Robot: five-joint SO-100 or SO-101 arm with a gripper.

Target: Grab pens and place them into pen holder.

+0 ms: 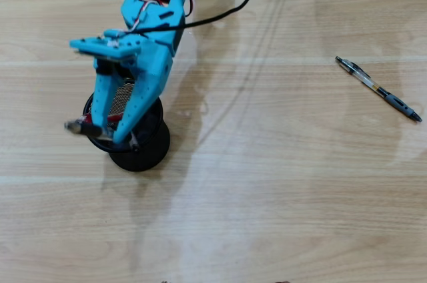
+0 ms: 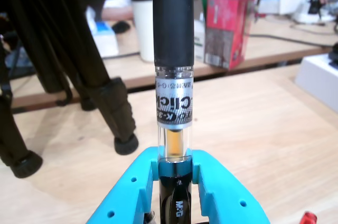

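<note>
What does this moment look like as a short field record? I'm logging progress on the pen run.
gripper: shut on a pen, above the pen holder in the overhead view
held pen: black-and-clear with a dark grip, clamped between the blue fingers
pen holder: round black cup, partly hidden under the arm
inside holder: something red shows; the count cannot be told
loose pen: lying on the table, right of the holder in the overhead view

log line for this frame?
blue two-finger gripper: shut on black-and-clear pen | over round black wire-mesh pen holder | second black-and-clear pen: on table
</note>
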